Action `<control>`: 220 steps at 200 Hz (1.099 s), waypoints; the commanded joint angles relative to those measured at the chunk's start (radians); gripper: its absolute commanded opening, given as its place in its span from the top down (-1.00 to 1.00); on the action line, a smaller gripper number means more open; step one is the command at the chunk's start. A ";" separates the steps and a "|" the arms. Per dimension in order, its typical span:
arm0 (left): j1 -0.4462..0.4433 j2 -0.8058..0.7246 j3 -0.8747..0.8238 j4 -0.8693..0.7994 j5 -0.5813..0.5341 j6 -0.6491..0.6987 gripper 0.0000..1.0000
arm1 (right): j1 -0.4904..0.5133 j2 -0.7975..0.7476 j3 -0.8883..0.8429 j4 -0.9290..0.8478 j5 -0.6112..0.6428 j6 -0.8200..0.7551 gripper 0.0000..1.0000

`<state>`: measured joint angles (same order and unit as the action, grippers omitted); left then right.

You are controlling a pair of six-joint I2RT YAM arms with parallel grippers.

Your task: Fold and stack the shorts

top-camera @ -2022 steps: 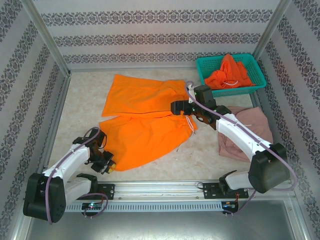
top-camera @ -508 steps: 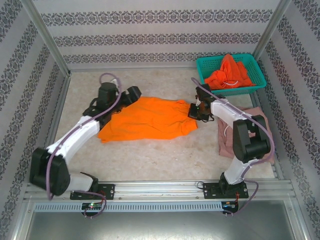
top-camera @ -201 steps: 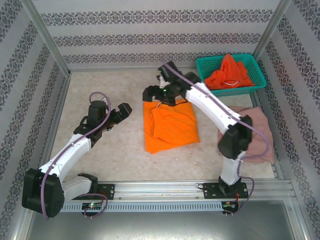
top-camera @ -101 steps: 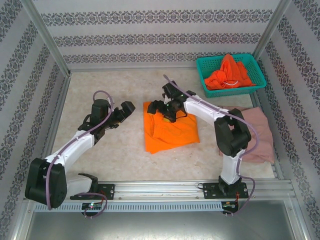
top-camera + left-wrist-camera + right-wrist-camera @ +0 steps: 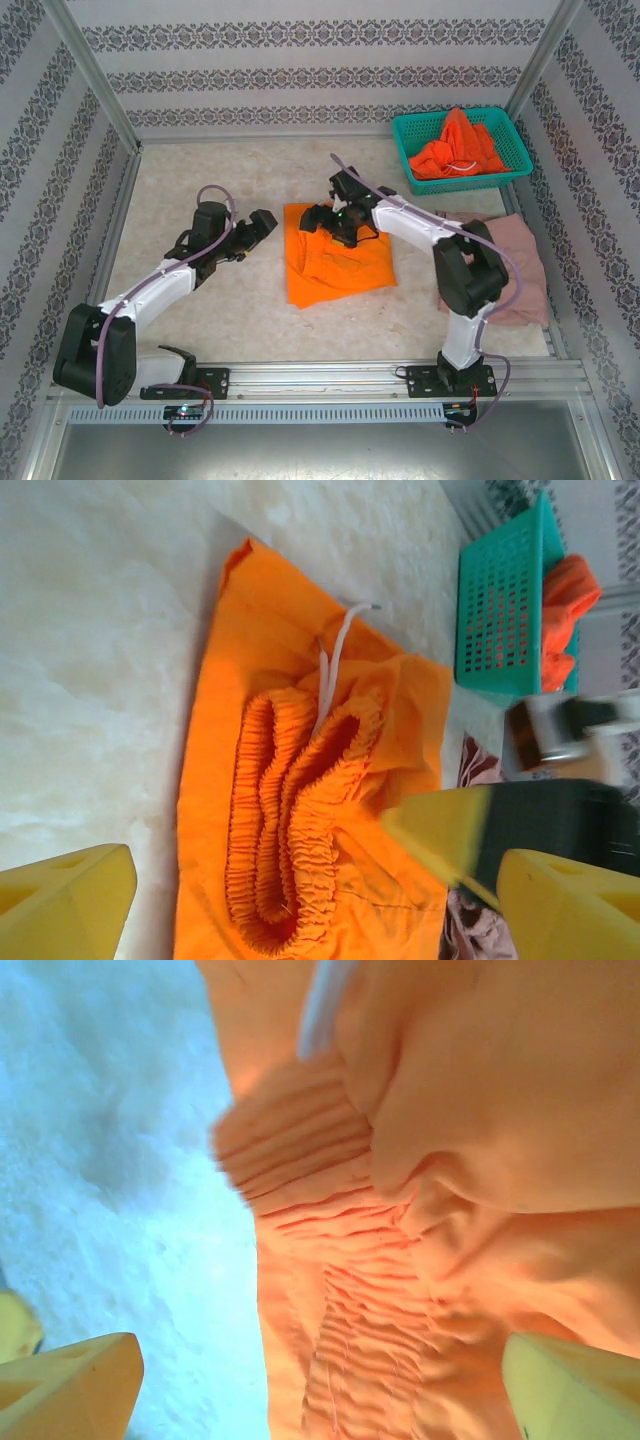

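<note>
We see the folded bright orange cloth shorts (image 5: pixel 340 262) lying in the middle of the pale table (image 5: pixel 200 180) (white drawstring (image 5: pixel 335 665) showing). The right gripper (image 5: pixel 328 224) hovers over their far edge, fingers spread wide and pinching nothing. The left gripper (image 5: pixel 258 228) sits just beside their left edge, likewise spread. Dusty pink cloth shorts (image 5: pixel 515 262) lie by the right edge.

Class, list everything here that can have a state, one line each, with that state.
Orange shorts on the table: folded, waistband bunched.
Pink shorts: lying apart at the right.
Teal basket: upright, holding shorts.
Orange shorts in the basket: crumpled, unfolded.
Left pincer: open, beside the folded shorts.
Right pincer: open, over the folded shorts.
</note>
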<state>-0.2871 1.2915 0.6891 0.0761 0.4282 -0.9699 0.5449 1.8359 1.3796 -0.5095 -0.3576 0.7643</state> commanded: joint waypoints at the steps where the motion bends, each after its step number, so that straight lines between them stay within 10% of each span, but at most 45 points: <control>1: -0.047 0.049 0.050 0.018 0.014 0.002 -0.78 | -0.022 -0.130 0.059 -0.183 0.217 -0.186 -0.89; 81: -0.199 0.288 0.184 0.022 -0.026 -0.020 -0.50 | -0.238 -0.277 -0.159 -0.209 0.223 -0.326 -0.91; 220: -0.282 0.633 0.406 -0.074 -0.050 0.020 -0.02 | -0.260 -0.030 -0.202 -0.063 0.066 -0.285 -0.92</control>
<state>-0.5339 1.8778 1.0565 0.0463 0.3878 -0.9737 0.2897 1.7653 1.1877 -0.6071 -0.2363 0.4500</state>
